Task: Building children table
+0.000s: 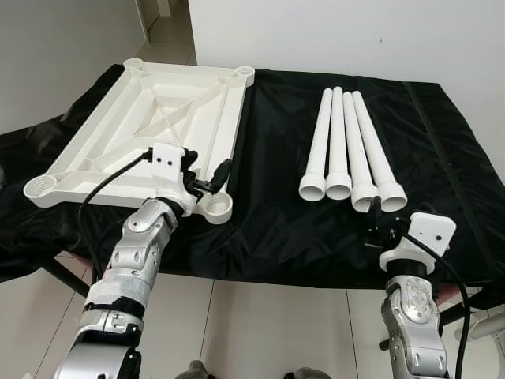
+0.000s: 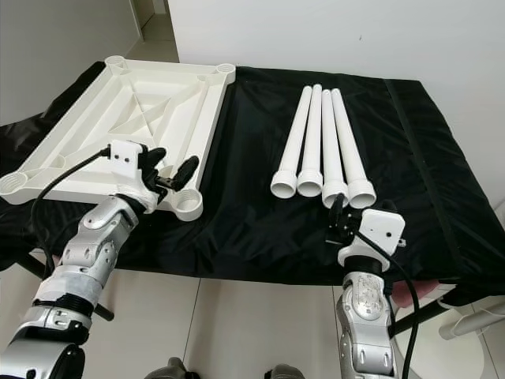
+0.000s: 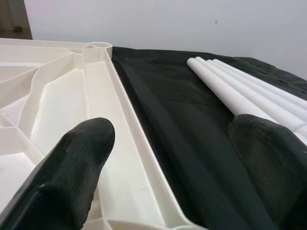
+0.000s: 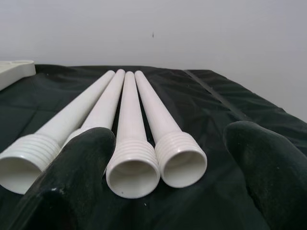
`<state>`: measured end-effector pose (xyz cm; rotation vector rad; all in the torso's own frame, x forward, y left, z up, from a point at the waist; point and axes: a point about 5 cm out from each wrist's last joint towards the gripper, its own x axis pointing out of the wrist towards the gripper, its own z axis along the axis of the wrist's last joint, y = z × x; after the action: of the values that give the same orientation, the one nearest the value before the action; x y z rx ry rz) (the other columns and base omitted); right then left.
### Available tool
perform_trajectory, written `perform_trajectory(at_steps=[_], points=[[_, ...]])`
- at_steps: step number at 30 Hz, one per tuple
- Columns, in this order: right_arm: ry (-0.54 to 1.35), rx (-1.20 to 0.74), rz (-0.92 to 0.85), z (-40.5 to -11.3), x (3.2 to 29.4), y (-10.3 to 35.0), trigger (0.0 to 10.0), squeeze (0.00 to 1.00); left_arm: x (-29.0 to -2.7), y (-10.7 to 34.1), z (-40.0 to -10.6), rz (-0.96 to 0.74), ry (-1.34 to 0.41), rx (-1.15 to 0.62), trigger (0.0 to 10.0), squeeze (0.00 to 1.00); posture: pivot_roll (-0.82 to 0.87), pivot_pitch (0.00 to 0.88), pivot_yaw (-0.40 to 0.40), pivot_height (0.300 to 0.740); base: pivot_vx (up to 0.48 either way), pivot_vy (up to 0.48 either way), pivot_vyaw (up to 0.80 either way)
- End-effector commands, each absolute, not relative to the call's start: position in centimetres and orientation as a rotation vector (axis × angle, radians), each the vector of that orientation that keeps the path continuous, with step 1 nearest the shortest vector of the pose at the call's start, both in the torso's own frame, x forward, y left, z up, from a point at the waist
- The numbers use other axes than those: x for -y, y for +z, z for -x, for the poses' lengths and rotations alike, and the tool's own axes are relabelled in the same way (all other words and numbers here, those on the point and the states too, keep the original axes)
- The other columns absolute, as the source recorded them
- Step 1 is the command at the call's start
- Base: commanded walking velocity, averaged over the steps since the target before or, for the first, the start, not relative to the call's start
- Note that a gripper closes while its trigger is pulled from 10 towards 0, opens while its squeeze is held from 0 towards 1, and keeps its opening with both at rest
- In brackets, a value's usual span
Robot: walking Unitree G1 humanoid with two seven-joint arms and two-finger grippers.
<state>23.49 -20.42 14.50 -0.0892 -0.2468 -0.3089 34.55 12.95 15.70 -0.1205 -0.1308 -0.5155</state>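
Left eye view: upturned tabletop (image 1: 118,134), four legs (image 1: 347,150)

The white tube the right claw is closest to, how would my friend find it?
Look at the black cloth over the table, then the four white legs lying side by side right of the flipped tabletop. Pick the outermost leg on the robot's right; its threaded open end sits just before the open right claw.

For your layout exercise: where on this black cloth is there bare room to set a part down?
Bare cloth lies between the upturned white tabletop and the four table legs, and right of the legs to the cloth's edge. The near edge is crowded by the left tool and right tool.
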Motion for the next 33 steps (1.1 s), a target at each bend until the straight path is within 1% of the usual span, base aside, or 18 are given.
perform_trajectory(at_steps=[1,6,13,20,33], points=[[-0.315,0.257,0.097,-23.5,20.6,14.9,10.0,0.00,-13.2,15.7,-34.9,0.108,-0.463,0.131,10.0,0.00,0.00,0.000,0.019,0.740,0.000,0.000,0.00],[-0.329,0.289,0.156,-23.6,21.1,15.5,10.0,0.00,-12.3,16.6,-35.1,0.133,-0.441,0.157,10.0,0.00,0.02,0.000,0.022,0.740,0.000,0.000,0.00],[-0.327,0.283,0.165,-24.0,21.3,15.4,10.0,0.00,-12.6,16.7,-35.3,0.096,-0.423,0.148,10.0,0.00,0.03,0.000,0.019,0.740,0.141,0.000,0.00],[-0.311,0.278,0.187,-24.5,21.4,15.4,10.0,0.00,-13.2,17.2,-35.9,0.096,-0.393,0.168,10.0,0.00,0.04,0.000,0.010,0.740,0.254,0.000,0.00],[-0.291,0.281,0.210,-25.0,21.6,15.5,10.0,0.00,-13.0,17.3,-35.9,0.102,-0.383,0.180,10.0,0.00,0.05,0.000,-0.015,0.740,0.292,0.000,0.00]])
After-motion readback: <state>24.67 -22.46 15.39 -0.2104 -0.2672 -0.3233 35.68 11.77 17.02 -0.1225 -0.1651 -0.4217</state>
